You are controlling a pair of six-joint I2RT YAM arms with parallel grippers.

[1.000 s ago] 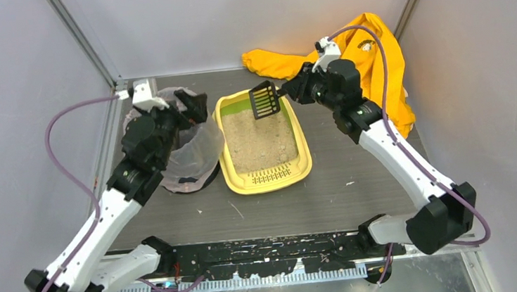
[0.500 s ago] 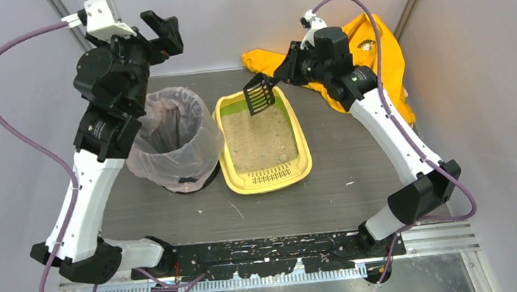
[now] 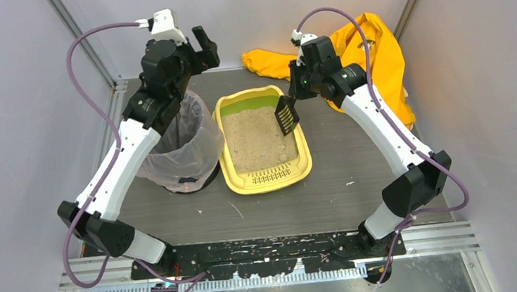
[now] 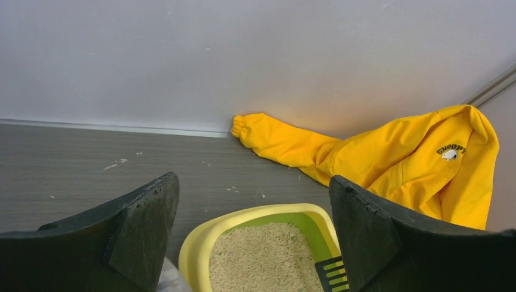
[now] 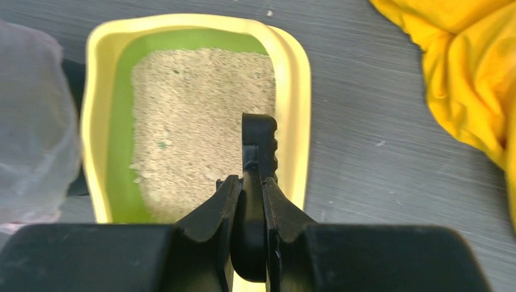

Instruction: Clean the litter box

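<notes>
The yellow litter box point(image 3: 227, 164), green inside and filled with beige litter, lies at the table's middle. Its far end shows in the left wrist view point(image 4: 198, 246), and the right wrist view looks down on its rim point(image 5: 293, 91). My right gripper point(image 3: 296, 93) point(image 5: 248, 182) is shut on the handle of a black slotted scoop point(image 3: 286, 116) point(image 5: 259, 143). The scoop head hangs over the box's right side, edge-on above the litter. My left gripper point(image 3: 203, 46) point(image 4: 252, 185) hangs open and empty, high above the box's far left corner. The scoop's tip point(image 4: 332, 275) peeks past its right finger.
A round bin lined with a translucent bag point(image 3: 184, 147) point(image 5: 29, 125) stands against the box's left side, under the left arm. A yellow garment point(image 3: 369, 50) point(image 4: 398, 155) point(image 5: 474, 73) lies crumpled in the back right corner. Grey walls close in the back and sides.
The left arm rose off the bin and swung back, toward the rear wall. The right gripper turned, swinging the scoop from the box's far end to its right side and lower.
</notes>
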